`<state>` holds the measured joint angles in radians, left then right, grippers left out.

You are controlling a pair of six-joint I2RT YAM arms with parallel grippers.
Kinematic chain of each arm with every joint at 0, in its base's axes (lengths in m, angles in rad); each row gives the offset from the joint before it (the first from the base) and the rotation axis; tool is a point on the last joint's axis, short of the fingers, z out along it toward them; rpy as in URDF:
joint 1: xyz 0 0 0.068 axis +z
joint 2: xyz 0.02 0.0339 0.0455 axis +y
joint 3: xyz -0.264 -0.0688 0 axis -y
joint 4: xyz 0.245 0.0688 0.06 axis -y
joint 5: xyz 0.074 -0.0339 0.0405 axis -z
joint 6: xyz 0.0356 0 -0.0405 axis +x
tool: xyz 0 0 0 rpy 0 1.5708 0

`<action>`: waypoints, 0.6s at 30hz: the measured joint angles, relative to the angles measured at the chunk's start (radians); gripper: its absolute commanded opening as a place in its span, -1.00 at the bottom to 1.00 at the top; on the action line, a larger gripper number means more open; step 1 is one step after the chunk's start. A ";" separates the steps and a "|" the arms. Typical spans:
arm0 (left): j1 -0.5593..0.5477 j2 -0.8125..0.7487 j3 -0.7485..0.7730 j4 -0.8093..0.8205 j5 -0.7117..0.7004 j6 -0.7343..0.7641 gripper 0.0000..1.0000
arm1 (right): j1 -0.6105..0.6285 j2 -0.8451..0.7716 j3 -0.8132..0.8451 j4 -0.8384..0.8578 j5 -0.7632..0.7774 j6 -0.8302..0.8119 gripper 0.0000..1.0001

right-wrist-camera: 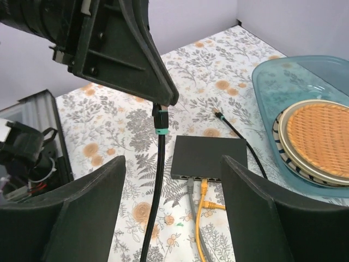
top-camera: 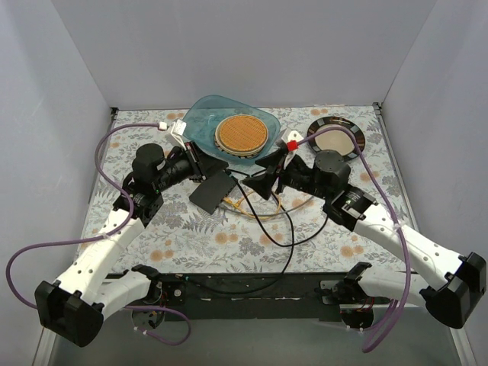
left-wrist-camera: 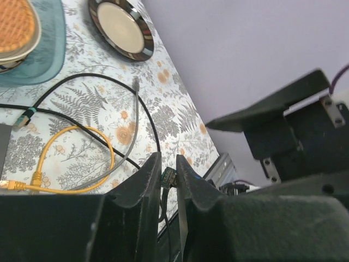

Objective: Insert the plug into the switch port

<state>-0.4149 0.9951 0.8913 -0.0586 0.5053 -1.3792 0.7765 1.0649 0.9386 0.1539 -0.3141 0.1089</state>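
Note:
The switch (top-camera: 213,191) is a flat black box on the floral cloth; in the right wrist view (right-wrist-camera: 210,154) a grey and a yellow cable sit in its front sockets. My left gripper (left-wrist-camera: 168,159) is shut on the plug (left-wrist-camera: 168,177) of a black cable. In the right wrist view that plug (right-wrist-camera: 159,121), with its teal band, hangs from the left gripper above the cloth, left of the switch and apart from it. My right gripper (right-wrist-camera: 173,164) is wide open and empty, facing the switch's socket edge. In the top view the left gripper (top-camera: 207,165) is behind the switch and the right gripper (top-camera: 263,174) to its right.
A teal tray (top-camera: 200,122) with a wicker-filled dish (top-camera: 241,133) stands at the back. A dark-rimmed round plate (top-camera: 335,137) is back right. Yellow (left-wrist-camera: 82,158), grey and black cables loop in front of the switch. The black cable's other teal-tipped end (right-wrist-camera: 218,114) lies by the switch.

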 measured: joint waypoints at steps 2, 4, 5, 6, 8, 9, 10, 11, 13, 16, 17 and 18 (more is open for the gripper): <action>0.000 0.000 0.022 -0.038 -0.046 -0.020 -1.00 | 0.049 0.009 0.001 0.002 0.072 -0.018 0.52; 0.000 0.000 0.036 -0.076 -0.092 -0.039 -1.00 | 0.106 0.039 0.006 -0.002 0.153 -0.040 0.50; 0.000 0.000 0.040 -0.094 -0.111 -0.046 -1.00 | 0.143 0.062 0.014 -0.009 0.207 -0.053 0.50; 0.000 0.000 0.041 -0.109 -0.129 -0.051 -1.00 | 0.162 0.080 0.019 -0.013 0.241 -0.061 0.48; 0.000 0.000 0.041 -0.139 -0.154 -0.061 -1.00 | 0.208 0.122 0.038 -0.027 0.320 -0.076 0.43; 0.000 0.000 0.041 -0.153 -0.163 -0.066 -1.00 | 0.228 0.140 0.043 -0.029 0.356 -0.089 0.43; 0.000 0.000 0.041 -0.163 -0.168 -0.069 -1.00 | 0.244 0.152 0.047 -0.029 0.389 -0.098 0.40; 0.000 0.000 0.041 -0.172 -0.174 -0.073 -1.00 | 0.255 0.160 0.047 -0.028 0.418 -0.107 0.40; 0.000 0.002 0.041 -0.181 -0.180 -0.079 -1.00 | 0.276 0.171 0.047 -0.024 0.478 -0.126 0.37; 0.000 0.006 0.041 -0.184 -0.181 -0.084 -1.00 | 0.285 0.174 0.047 -0.015 0.531 -0.143 0.32; 0.000 0.008 0.041 -0.187 -0.181 -0.085 -1.00 | 0.286 0.175 0.047 -0.010 0.547 -0.147 0.32; 0.000 0.010 0.041 -0.190 -0.181 -0.087 -1.00 | 0.286 0.177 0.047 -0.005 0.559 -0.151 0.32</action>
<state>-0.4149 1.0046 0.9325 -0.2481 0.3241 -1.4658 1.0630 1.2419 0.9859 0.1493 0.2451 -0.0422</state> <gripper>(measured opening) 0.141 0.667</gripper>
